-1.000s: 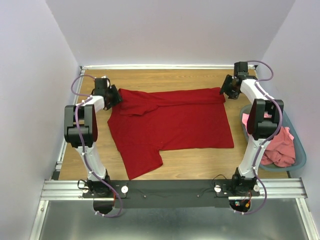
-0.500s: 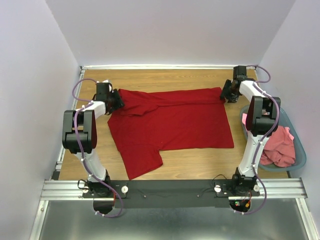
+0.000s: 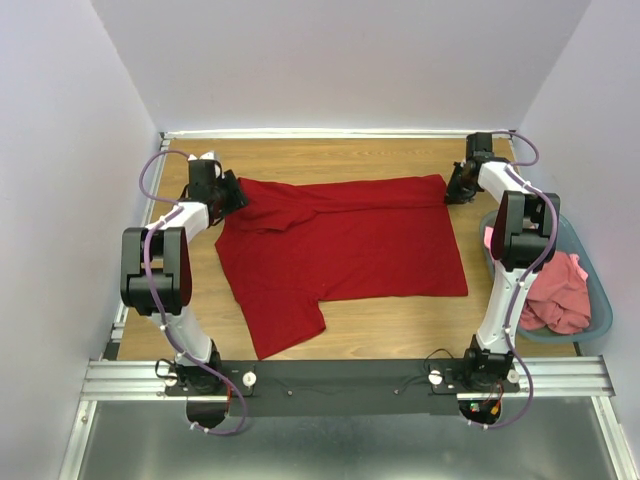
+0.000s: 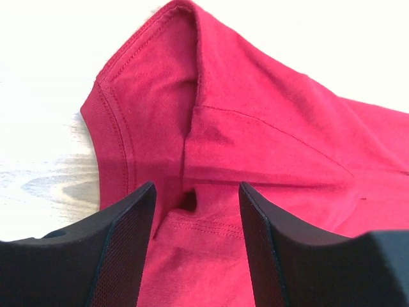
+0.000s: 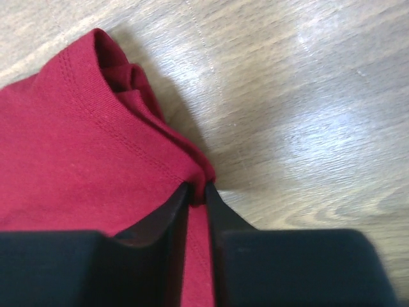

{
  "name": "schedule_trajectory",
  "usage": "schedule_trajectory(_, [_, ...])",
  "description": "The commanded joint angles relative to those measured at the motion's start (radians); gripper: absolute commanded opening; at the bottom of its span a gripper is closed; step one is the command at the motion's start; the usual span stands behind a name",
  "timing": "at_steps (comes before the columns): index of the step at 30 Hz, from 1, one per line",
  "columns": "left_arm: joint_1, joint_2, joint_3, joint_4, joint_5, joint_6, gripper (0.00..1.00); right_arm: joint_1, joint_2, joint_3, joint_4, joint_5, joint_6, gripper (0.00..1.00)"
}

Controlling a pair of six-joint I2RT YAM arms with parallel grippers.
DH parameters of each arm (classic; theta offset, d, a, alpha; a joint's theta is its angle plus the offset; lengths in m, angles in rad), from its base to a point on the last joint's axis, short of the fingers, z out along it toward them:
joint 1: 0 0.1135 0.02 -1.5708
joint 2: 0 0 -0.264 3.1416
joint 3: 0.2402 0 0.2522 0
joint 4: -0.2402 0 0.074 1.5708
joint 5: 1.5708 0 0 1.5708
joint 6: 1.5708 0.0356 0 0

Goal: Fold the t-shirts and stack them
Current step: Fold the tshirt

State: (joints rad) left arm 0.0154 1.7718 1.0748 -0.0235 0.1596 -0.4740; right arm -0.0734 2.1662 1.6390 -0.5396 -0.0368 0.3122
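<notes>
A dark red t-shirt (image 3: 340, 245) lies spread on the wooden table, a sleeve pointing to the near left. My left gripper (image 3: 234, 196) is at its far left corner. In the left wrist view the gripper (image 4: 197, 198) is open, its jaws either side of a folded shoulder seam of the shirt (image 4: 255, 134). My right gripper (image 3: 449, 190) is at the far right corner. In the right wrist view the gripper (image 5: 198, 188) is shut on the shirt's hem edge (image 5: 77, 147). Salmon-pink t-shirts (image 3: 555, 290) lie bunched in the basket at the right.
A grey-blue plastic basket (image 3: 600, 330) stands at the table's right edge beside the right arm. Walls close in on the left, back and right. A metal rail (image 3: 340, 378) runs along the near edge.
My left gripper has risen slightly and my right gripper has come down at the shirt's far corners. The shirt lies as before.
</notes>
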Motion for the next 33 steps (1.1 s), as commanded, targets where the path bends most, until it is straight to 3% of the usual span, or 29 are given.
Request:
schedule_trajectory(1, [-0.005,-0.022,-0.016,0.016,0.017,0.017,0.64,-0.008,0.023,-0.002,0.0,-0.015,-0.009,0.16])
schedule_trajectory(6, [-0.011,-0.02,-0.03,0.017,0.006,0.024,0.64,-0.008,0.024,0.001,0.0,-0.021,-0.01,0.06])
schedule_trajectory(11, [-0.012,-0.009,-0.048,0.019,0.003,0.037,0.57,-0.008,0.027,0.004,0.0,-0.028,-0.009,0.05])
schedule_trajectory(26, [-0.06,0.032,-0.067,0.126,0.047,0.078,0.57,-0.008,0.026,0.013,0.0,-0.029,-0.021,0.05])
schedule_trajectory(33, [-0.058,0.031,-0.064,0.065,-0.106,0.052,0.59,-0.008,0.02,0.013,-0.002,-0.031,-0.025,0.04])
